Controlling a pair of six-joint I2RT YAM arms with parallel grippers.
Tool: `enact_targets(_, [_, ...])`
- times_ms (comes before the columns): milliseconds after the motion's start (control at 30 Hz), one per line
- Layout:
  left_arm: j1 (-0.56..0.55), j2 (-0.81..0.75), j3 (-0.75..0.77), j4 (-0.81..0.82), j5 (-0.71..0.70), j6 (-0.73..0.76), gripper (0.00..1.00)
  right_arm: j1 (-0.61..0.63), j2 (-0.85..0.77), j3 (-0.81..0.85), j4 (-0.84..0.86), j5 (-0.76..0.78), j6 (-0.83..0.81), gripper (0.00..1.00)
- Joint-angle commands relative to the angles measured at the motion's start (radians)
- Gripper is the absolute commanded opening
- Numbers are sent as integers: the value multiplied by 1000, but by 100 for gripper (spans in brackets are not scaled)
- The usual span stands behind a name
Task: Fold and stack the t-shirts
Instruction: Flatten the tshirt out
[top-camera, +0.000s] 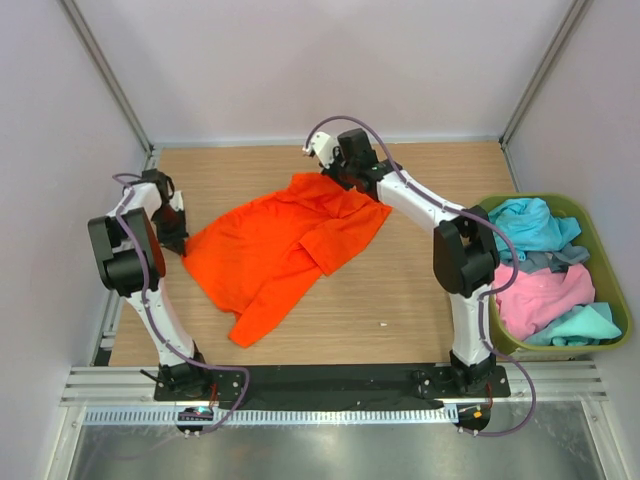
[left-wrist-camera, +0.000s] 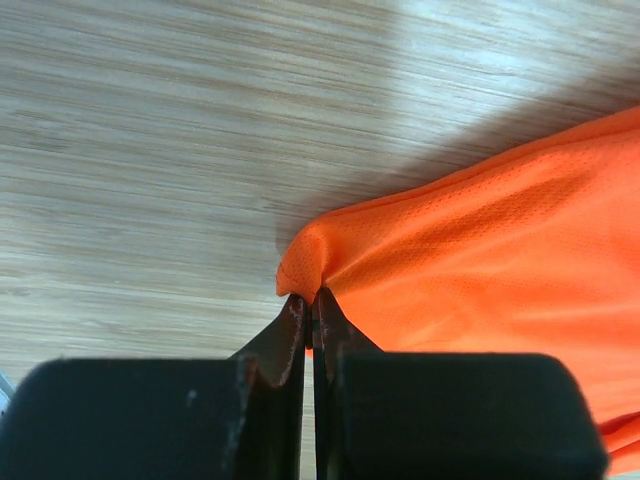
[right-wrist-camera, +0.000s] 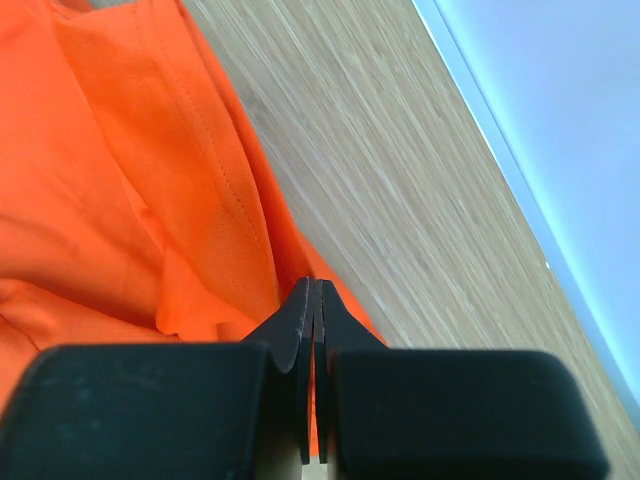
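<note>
The bright orange t-shirt lies spread and partly bunched on the wooden table. My left gripper is at its left corner, shut on a pinch of the orange cloth. My right gripper is at the shirt's far edge, shut on its hem. The turquoise, pink and grey t-shirts lie piled in the bin at the right.
The olive-green plastic bin stands at the table's right edge. White walls close in the table on the left, back and right. A metal rail runs along the near edge by the arm bases.
</note>
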Motion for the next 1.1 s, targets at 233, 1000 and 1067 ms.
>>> enact_targets(233, [-12,-152,268,-31,52,55,0,-149,-259,-35,67,138,86,1])
enact_targets(1000, [-100,-627,589,-51,402,47,0,-71,-693,337,-334,167,130,1])
enact_targets(1067, [-106,-687,600,-38,366,59,0,-71,-701,436,-377,175,130,1])
